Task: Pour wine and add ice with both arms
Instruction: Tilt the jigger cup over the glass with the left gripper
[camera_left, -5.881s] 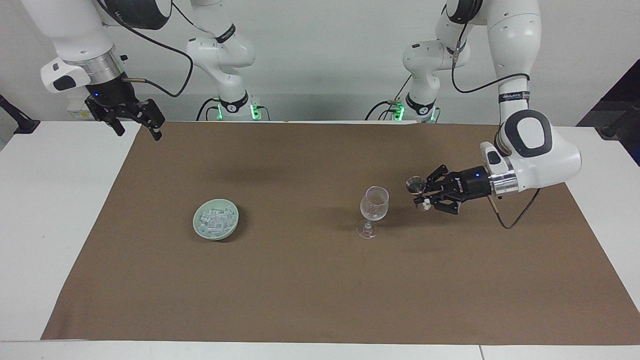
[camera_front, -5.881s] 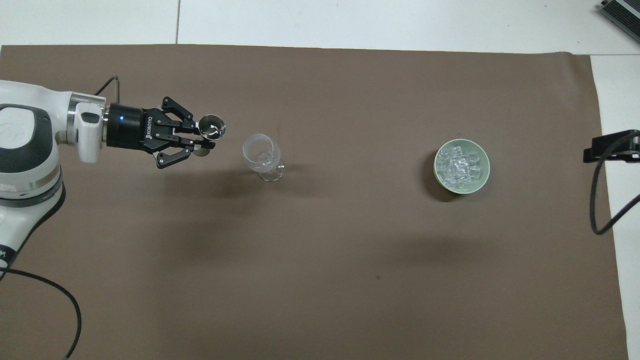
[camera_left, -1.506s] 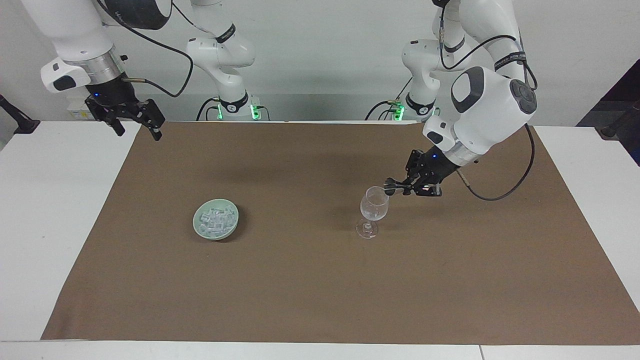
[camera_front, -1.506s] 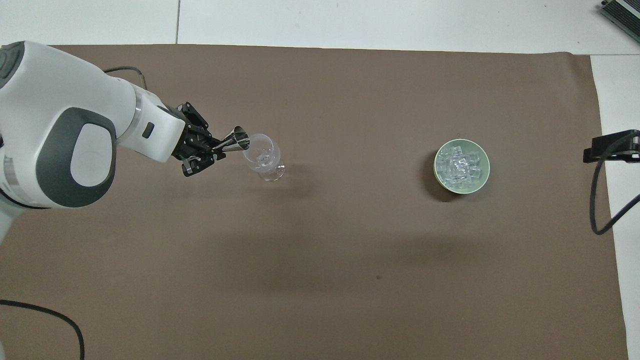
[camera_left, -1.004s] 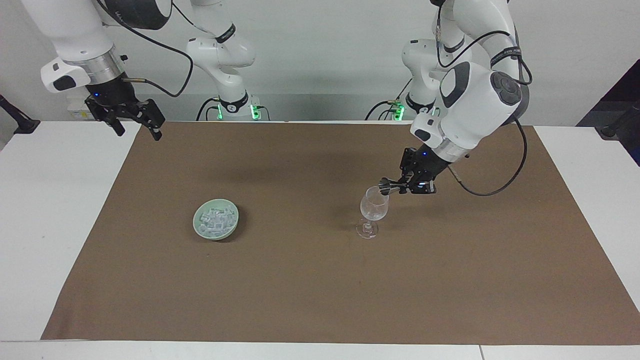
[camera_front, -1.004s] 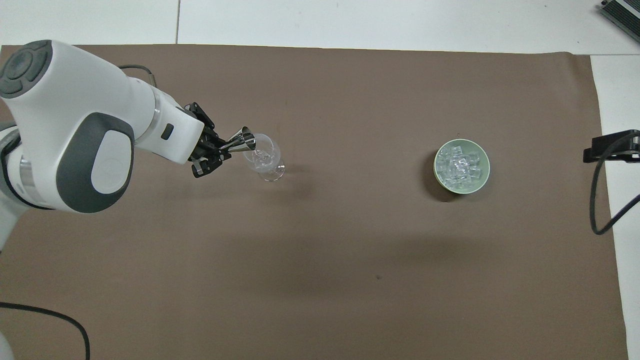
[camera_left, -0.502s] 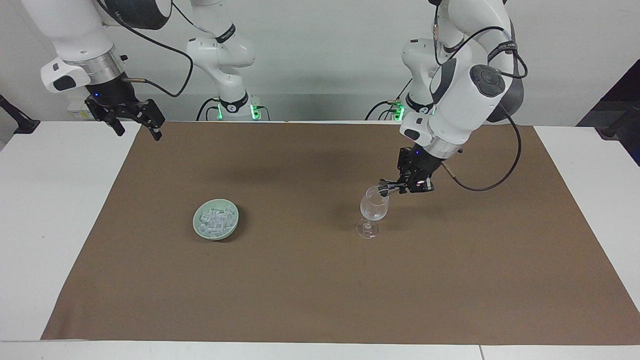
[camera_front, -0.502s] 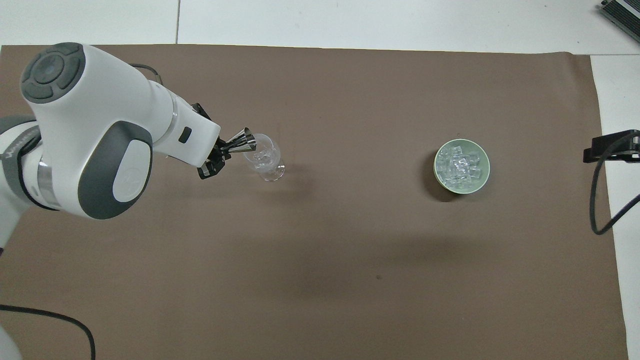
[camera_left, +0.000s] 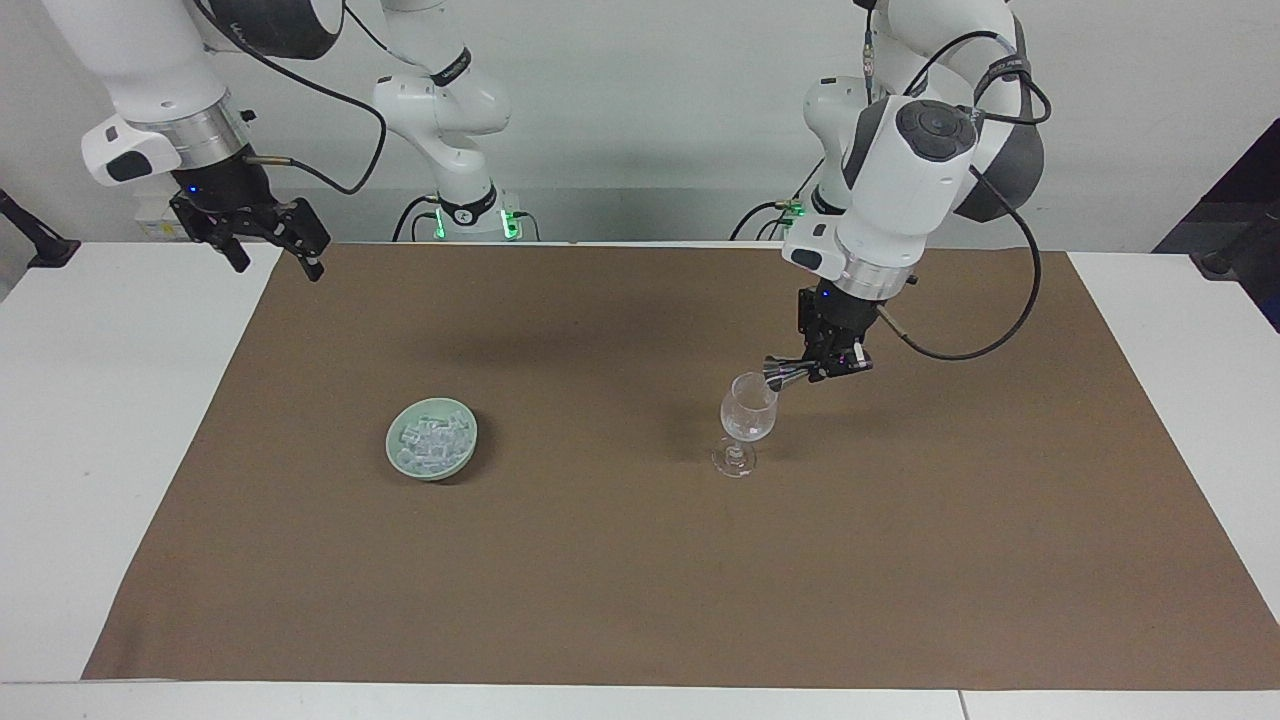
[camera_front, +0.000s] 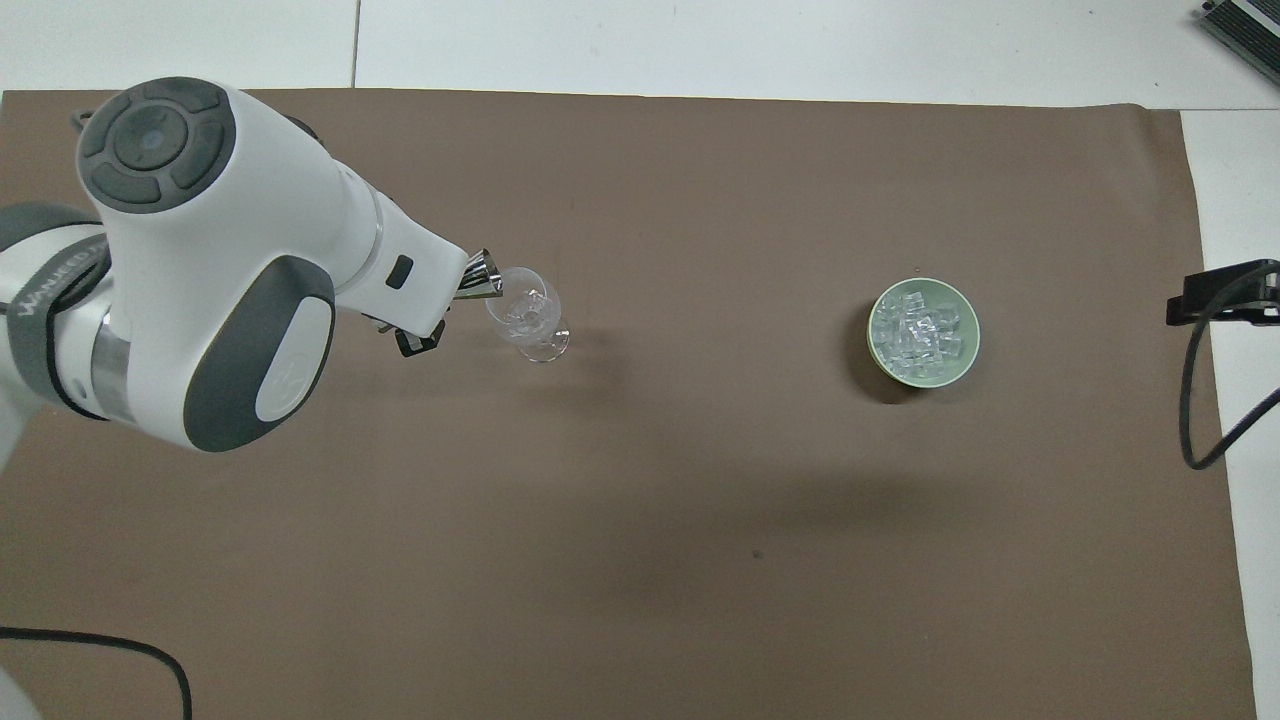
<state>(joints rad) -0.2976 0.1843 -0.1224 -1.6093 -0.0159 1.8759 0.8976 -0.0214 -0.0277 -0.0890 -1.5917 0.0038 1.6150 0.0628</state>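
Left tool (camera_left: 815, 370): held up over the mat beside the glass, closed on the waist of a small metal jigger (camera_left: 781, 376).
Jigger: tipped on its side, its mouth at the rim of the glass (camera_left: 748, 418); whether the two touch is hard to tell. In the overhead view the arm's white wrist covers most of the tool, and only the jigger's cone (camera_front: 484, 278) sticks out at the glass (camera_front: 526, 318).
Glass: upright on the brown mat (camera_left: 640, 560), toward the left arm's end of the desk (camera_left: 90, 400); something clear seems to lie in its bowl.
Ice (camera_left: 430, 440): heaped in a pale green bowl (camera_left: 400, 462) on the mat, well apart from the glass, toward the right arm's end; seen from above, the cubes (camera_front: 918, 332) fill the bowl (camera_front: 874, 352).
Right tool (camera_left: 268, 238): fingers apart, gripping nothing, waiting up by the middle of the mat's edge at its own end.
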